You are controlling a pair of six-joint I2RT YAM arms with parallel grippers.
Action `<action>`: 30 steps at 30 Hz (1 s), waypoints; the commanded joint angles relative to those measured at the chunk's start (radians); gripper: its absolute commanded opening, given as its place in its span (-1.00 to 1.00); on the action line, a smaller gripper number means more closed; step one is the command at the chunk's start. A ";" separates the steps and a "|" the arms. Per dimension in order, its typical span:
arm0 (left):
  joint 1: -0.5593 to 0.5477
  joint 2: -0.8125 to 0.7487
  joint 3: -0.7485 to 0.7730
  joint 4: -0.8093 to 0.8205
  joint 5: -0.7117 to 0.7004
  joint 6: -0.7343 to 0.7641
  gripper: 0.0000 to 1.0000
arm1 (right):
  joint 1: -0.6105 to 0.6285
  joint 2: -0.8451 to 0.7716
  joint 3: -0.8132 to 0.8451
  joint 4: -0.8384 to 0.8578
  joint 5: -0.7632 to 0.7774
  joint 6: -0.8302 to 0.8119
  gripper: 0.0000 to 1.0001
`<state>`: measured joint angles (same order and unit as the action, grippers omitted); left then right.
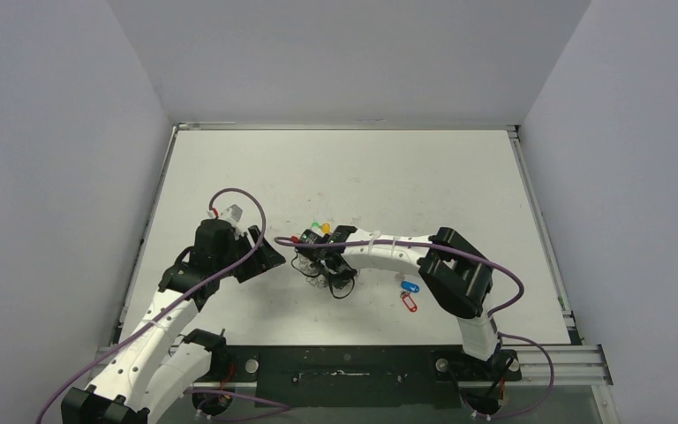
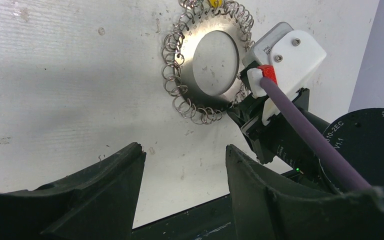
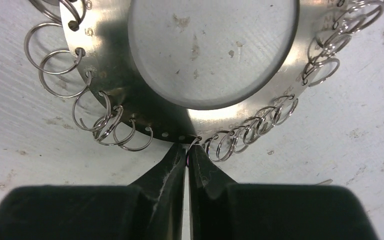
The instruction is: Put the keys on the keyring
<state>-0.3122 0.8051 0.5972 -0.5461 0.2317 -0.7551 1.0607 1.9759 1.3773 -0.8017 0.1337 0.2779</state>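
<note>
The keyring [image 1: 316,259] lies flat mid-table, a grey metal disc with a wide hole and many wire loops round its edge. My right gripper [image 3: 187,148] is shut, its tips pinching one small wire loop at the near edge of the keyring [image 3: 111,80]. Two keys lie by the right arm: one with a blue tag [image 1: 411,287], one with a red tag [image 1: 408,303]. My left gripper [image 2: 185,148] hangs open and empty over bare table, short of the keyring [image 2: 184,62], to its left in the top view [image 1: 269,256].
Green [image 1: 315,226] and yellow [image 1: 325,228] tags sit at the keyring's far edge. The right wrist's white camera housing [image 2: 285,55] and purple cable crowd the keyring's right side. The table's raised rim [image 1: 530,203] and grey walls enclose the area.
</note>
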 commanded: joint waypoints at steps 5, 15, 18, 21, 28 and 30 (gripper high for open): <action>0.004 -0.006 0.042 0.003 -0.021 0.020 0.17 | 0.004 -0.055 0.049 -0.002 0.073 -0.041 -1.00; 0.004 -0.015 0.105 -0.008 -0.061 0.142 0.17 | -0.079 -0.292 0.008 0.029 -0.065 -0.176 -1.00; 0.004 -0.021 0.126 0.009 -0.066 0.200 0.17 | -0.138 -0.404 -0.051 0.098 -0.203 -0.274 -1.00; 0.004 -0.035 0.130 0.070 -0.041 0.264 0.17 | -0.169 -0.516 -0.094 0.143 -0.295 -0.393 -1.00; 0.004 -0.066 0.080 0.353 0.098 0.392 0.09 | -0.201 -0.647 -0.103 0.150 -0.468 -0.612 -1.00; 0.004 -0.078 0.047 0.455 0.147 0.417 0.08 | -0.215 -0.661 -0.105 0.158 -0.516 -0.624 -1.00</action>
<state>-0.3122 0.7609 0.6720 -0.3649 0.2623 -0.4400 0.8669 1.3651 1.2747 -0.7151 -0.2359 -0.2279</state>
